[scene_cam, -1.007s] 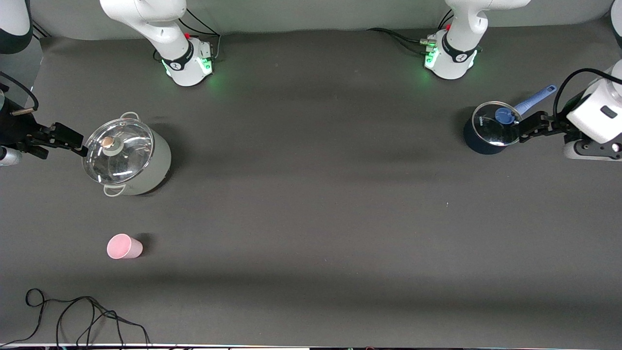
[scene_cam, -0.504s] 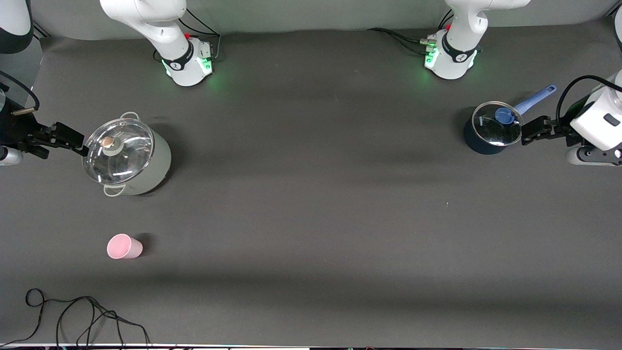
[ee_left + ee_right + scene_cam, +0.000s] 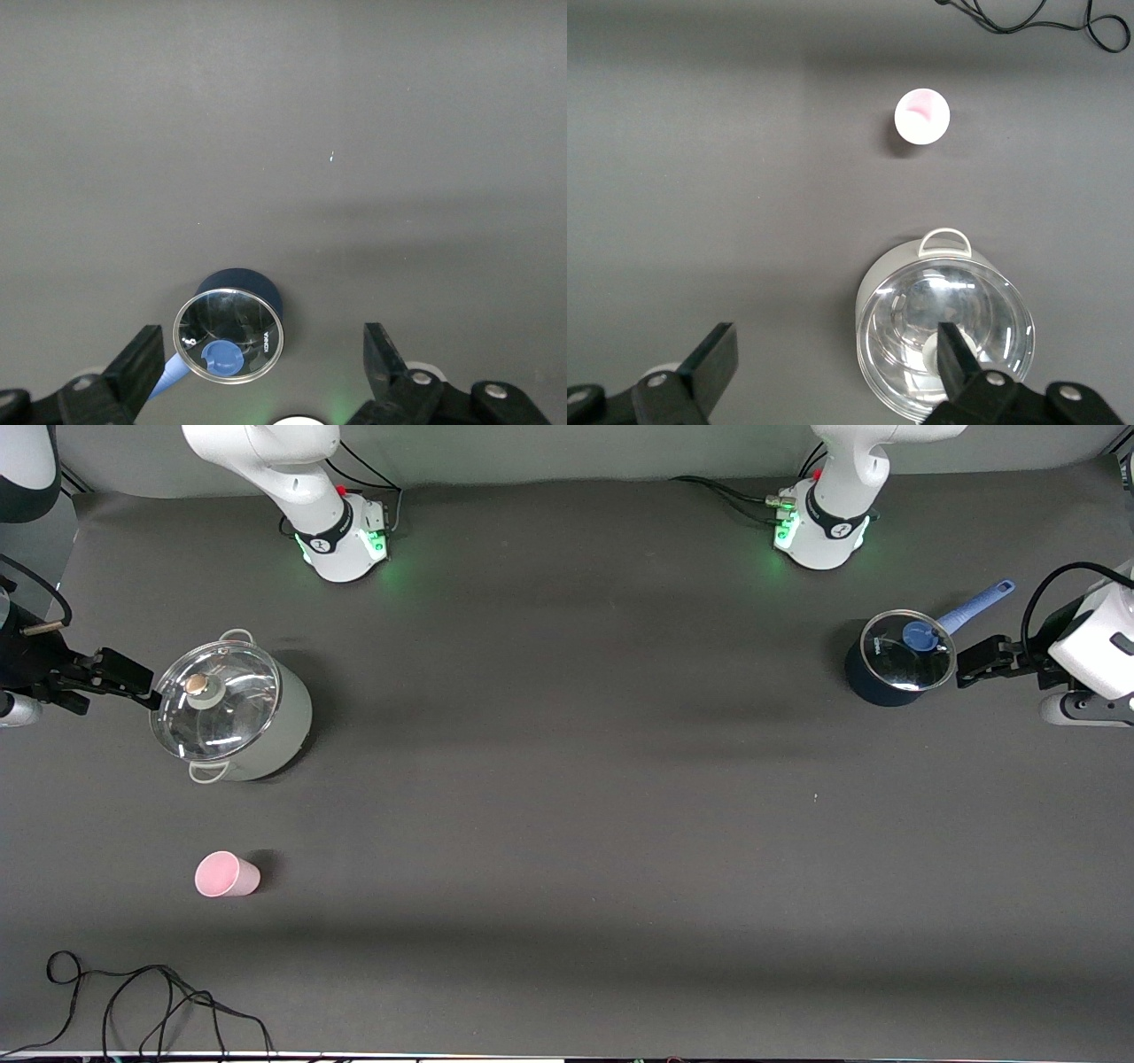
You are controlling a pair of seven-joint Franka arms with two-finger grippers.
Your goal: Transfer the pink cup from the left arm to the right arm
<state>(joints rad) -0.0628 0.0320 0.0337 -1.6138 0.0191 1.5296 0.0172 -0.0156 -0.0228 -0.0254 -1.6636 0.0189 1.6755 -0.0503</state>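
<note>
The pink cup [image 3: 227,874] stands upright on the table toward the right arm's end, nearer to the front camera than the big pot. It also shows in the right wrist view [image 3: 922,116], well clear of the fingers. My right gripper [image 3: 133,680] is open and empty, up beside the big pot's lid, and shows in its wrist view [image 3: 834,345]. My left gripper [image 3: 970,662] is open and empty, up beside the small blue saucepan at the left arm's end, and shows in its wrist view [image 3: 261,345].
A pale-green pot [image 3: 288,726] with a glass lid stands at the right arm's end, seen too in the right wrist view [image 3: 877,274]. A dark-blue saucepan [image 3: 864,682] with a glass lid and blue handle stands at the left arm's end. A black cable [image 3: 133,1001] lies by the front edge.
My left gripper has drawn back a little from over the blue saucepan's rim toward the left arm's end of the table. The right arm and the cup have not moved.
</note>
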